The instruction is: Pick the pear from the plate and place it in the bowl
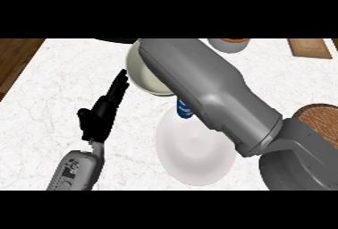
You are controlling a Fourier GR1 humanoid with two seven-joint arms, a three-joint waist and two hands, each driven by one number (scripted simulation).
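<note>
Marble counter [59, 80] (white), plate [191, 156], bowl [146, 71]

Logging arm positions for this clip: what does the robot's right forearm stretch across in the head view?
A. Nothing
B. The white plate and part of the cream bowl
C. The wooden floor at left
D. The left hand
B: the right forearm runs diagonally over the white plate and covers part of the cream bowl.

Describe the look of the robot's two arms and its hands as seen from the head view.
The left forearm is a light grey casing with dark markings, ending in a black hand with slim fingers. The right forearm is a broad, smooth grey shell that meets a darker grey rounded segment at a seam. The right hand is hidden. No cables show.
</note>
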